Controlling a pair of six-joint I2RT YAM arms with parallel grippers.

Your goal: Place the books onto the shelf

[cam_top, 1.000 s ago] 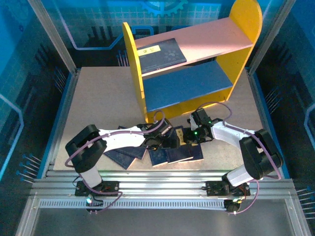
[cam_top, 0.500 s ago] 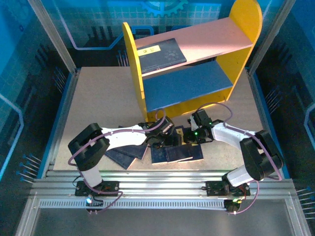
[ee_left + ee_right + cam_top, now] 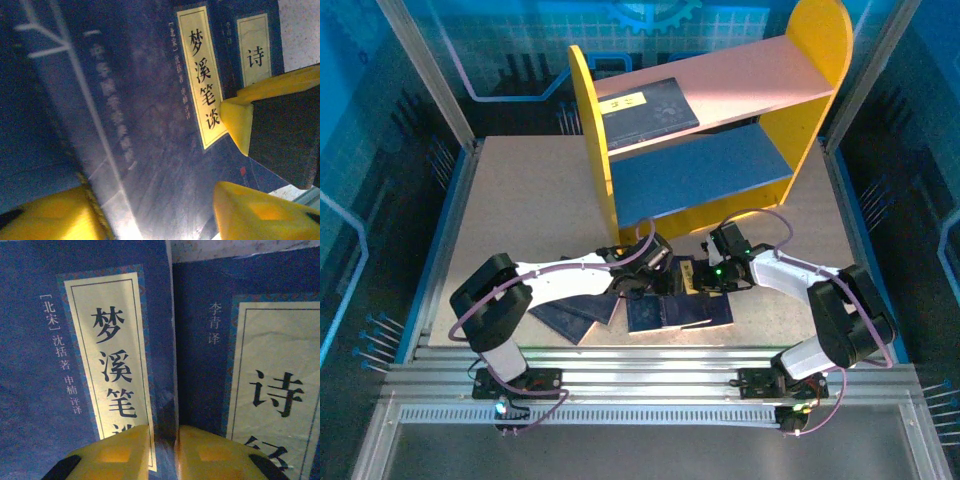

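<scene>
**Closing on the top book**

Nearest the arms, fanned flat on the table [image 3: 520, 205]: the loose books [image 3: 578, 312], navy with yellow labels; just beyond, reaching over them, the left gripper [image 3: 642, 280], pushed a little further in than a second ago and drawn in from full spread to roughly half; astride the cover of one labelled book [image 3: 150, 130], fingers [image 3: 55, 217] apart on either side; cannot tell whether gripping yet or merely closing; judged a pick-up under way, not yet secured; facing it across that cover, the right gripper [image 3: 164, 442], unmoved, nearly clenched, the same book's edge running into its slit; cannot tell whether pinched there; well beyond, upright at the far side of the table, the shelf [image 3: 592, 140]; already lying on its pink upper board [image 3: 760, 70], one book [image 3: 650, 108], untouched over the last second; below that, the blue lower board [image 3: 710, 175], likely room for the rest.
</scene>
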